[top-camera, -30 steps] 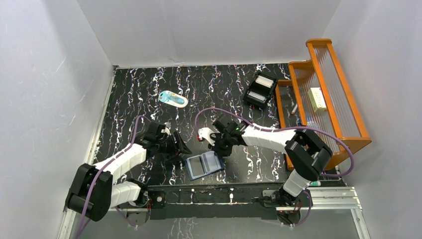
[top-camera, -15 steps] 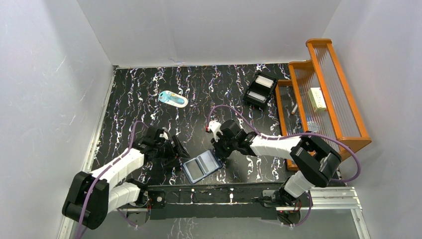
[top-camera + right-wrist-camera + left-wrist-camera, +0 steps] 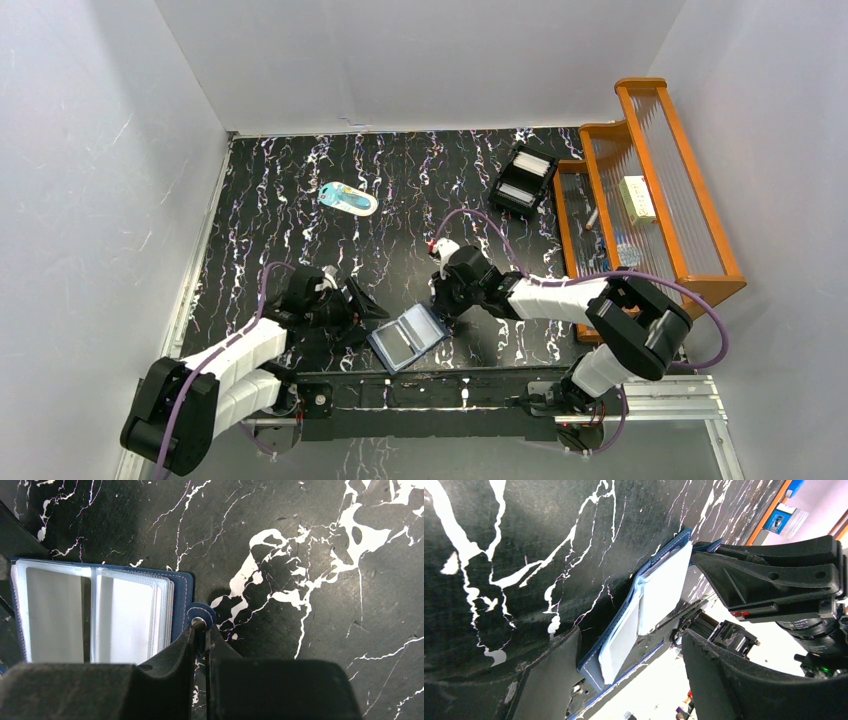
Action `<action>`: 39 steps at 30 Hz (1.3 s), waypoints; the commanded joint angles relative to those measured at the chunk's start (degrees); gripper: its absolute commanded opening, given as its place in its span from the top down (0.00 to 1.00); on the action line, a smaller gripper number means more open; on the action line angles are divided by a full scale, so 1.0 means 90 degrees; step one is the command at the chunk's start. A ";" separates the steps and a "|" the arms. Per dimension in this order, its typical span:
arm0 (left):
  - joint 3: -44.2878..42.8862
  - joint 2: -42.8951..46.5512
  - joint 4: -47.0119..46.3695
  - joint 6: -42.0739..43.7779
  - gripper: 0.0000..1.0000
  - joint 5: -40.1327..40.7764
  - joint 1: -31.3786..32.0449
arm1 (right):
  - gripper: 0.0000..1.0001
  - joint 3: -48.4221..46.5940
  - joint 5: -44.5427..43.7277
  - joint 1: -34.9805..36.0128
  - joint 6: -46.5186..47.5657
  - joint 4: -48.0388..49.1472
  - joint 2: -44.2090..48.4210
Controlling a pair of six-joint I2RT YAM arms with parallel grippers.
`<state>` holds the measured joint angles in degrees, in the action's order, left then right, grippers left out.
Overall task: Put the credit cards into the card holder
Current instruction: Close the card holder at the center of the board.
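The card holder (image 3: 407, 335) lies open at six o'clock on the table (image 3: 300, 200). It looks light and floppy, with slick pockets. My right fingers (image 3: 201, 630) pinch its snap tab (image 3: 199, 614), probably the surest hold. My left fingers (image 3: 358, 312) stand spread at its nine o'clock edge.

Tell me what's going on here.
The card holder lies open on the table, just ahead of the arm bases. The right gripper is shut on its snap tab. The left gripper is open at the opposite edge, with a finger on either side of the holder. Neither gripper carries a card.
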<state>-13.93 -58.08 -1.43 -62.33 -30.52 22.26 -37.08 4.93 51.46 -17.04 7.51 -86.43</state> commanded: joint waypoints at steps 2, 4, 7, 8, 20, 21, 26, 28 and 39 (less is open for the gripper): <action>0.0106 -0.0013 -0.0626 -0.0411 0.27 -0.0172 0.0034 | 0.90 0.0198 -0.0125 0.0014 -0.0589 0.0501 0.0290; 0.0025 -0.0063 -0.0887 -0.0529 0.27 -0.0328 0.0055 | 0.90 0.0239 -0.0192 0.0015 -0.0780 0.0566 0.0327; 0.0103 -0.0162 -0.1595 -0.0944 0.27 -0.0566 0.0128 | 0.90 0.0279 -0.0341 0.0012 -0.1069 0.0655 0.0415; 0.0171 -0.0192 -0.1872 -0.1096 0.28 -0.0619 0.0172 | 0.90 0.0296 -0.0373 0.0014 -0.1137 0.0673 0.0430; -0.0341 -0.0770 -0.2281 -0.1172 0.36 -0.0301 0.0898 | 0.88 0.0467 -0.0318 0.0018 -0.2071 0.1334 0.0349; -0.0342 -0.0809 -0.2348 -0.1193 0.36 -0.0278 0.0931 | 0.88 0.0504 -0.0365 0.0015 -0.2122 0.1359 0.0362; -0.0550 -0.1060 -0.2530 -0.1068 0.43 -0.0133 0.1034 | 0.88 0.0723 -0.0519 0.0015 -0.2277 0.1484 0.0454; -0.0650 -0.1231 -0.2501 -0.0966 0.49 -0.0087 0.1051 | 0.88 0.0732 -0.0551 0.0014 -0.2240 0.1453 0.0475; -0.1764 -0.2153 -0.1224 0.0191 0.55 0.0597 0.1085 | 0.87 0.1043 -0.0695 0.0029 -0.3096 0.1720 0.0717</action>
<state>-24.73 -74.74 -17.63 -66.11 -28.80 31.70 -29.21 -0.27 51.46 -39.13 18.06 -82.41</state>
